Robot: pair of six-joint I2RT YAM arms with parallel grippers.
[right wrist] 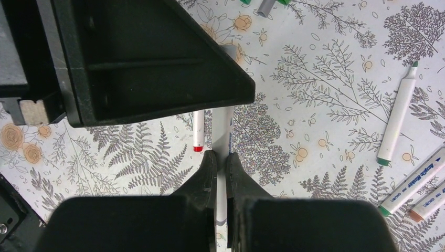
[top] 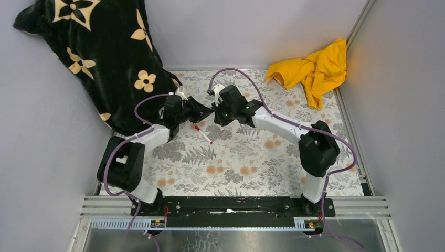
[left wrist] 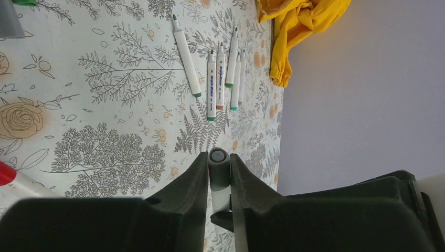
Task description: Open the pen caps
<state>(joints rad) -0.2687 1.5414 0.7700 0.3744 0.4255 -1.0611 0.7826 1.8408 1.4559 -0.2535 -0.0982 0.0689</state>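
One white pen hangs between my two grippers above the floral tablecloth. My left gripper is shut on its dark grey pen cap; the fingers press both sides. My right gripper is shut on the pen's white barrel, just below the left gripper's black body. In the top view the left gripper and right gripper meet tip to tip mid-table. A red-capped pen lies on the cloth under them. Several white pens with green ends lie together further off.
A black blanket with cream flowers is heaped at the back left. A yellow cloth lies crumpled in the back right corner. Grey walls close in the table on three sides. A single green-ended pen lies apart from the group.
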